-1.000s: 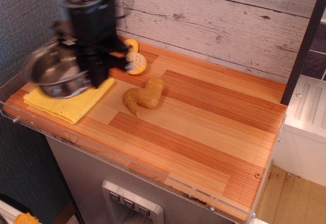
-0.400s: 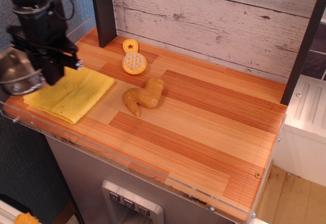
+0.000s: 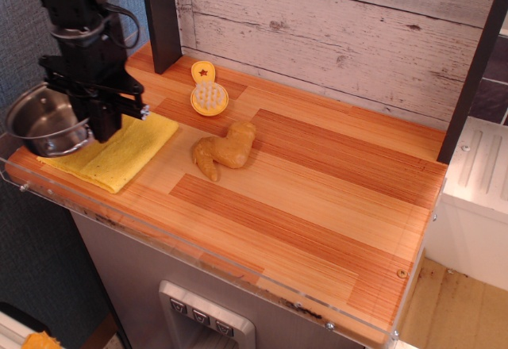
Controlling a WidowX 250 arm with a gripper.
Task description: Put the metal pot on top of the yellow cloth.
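carrying step: gripper [image 3: 97, 131] clamped on rim of metal pot [image 3: 46, 120], held at far left edge of yellow cloth [image 3: 115, 153], partly off it. next: shift toward cloth's middle, lower, then release.

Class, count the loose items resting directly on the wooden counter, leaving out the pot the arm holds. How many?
3: the yellow cloth at the left edge, the round brush near the back wall, the chicken-wing toy beside the cloth.
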